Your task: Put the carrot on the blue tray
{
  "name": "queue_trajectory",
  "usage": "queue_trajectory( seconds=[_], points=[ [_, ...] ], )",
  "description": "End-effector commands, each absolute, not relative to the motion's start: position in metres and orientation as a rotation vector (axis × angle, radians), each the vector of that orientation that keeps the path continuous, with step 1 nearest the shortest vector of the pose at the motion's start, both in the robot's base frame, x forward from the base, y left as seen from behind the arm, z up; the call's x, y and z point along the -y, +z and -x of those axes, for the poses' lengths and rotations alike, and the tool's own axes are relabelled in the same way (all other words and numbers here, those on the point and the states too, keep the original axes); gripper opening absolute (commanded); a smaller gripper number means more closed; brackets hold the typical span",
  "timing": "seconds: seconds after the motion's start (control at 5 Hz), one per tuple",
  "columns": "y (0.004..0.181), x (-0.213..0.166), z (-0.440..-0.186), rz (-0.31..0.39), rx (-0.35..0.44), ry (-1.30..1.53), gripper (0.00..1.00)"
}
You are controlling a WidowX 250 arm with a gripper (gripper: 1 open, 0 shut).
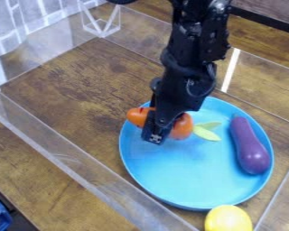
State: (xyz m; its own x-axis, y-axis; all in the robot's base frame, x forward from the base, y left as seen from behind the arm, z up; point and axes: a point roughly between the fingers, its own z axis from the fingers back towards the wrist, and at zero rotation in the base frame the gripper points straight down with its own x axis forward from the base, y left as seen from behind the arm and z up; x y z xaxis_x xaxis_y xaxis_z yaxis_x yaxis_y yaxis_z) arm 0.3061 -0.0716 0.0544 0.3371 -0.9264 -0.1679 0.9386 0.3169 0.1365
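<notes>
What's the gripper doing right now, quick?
Gripper: jaws closed on the orange toy carrot, over the blue plate.

The black robot arm is reaching down from the top of the view, and its hand (162, 126) is gripping the orange toy carrot (169, 120) over the upper left part of the blue tray (201, 167). The carrot's rounded orange end is pointing left, and its green leafy top (206, 132) is sticking out to the right. The purple eggplant (248, 145) is lying on the right side of the tray. The yellow lemon (228, 220) is sitting beside the tray's lower right edge. The wooden bench (69, 90) is stretching out to the left.
</notes>
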Motion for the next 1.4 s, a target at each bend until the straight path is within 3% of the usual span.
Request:
queue_trajectory(
  seconds=[0.0,1.2],
  points=[
    [0.086,0.083,-0.317,-0.255,0.041,-1.25,0.0],
    [0.075,0.094,-0.317,-0.231,0.048,-1.315,0.0]
  ],
)
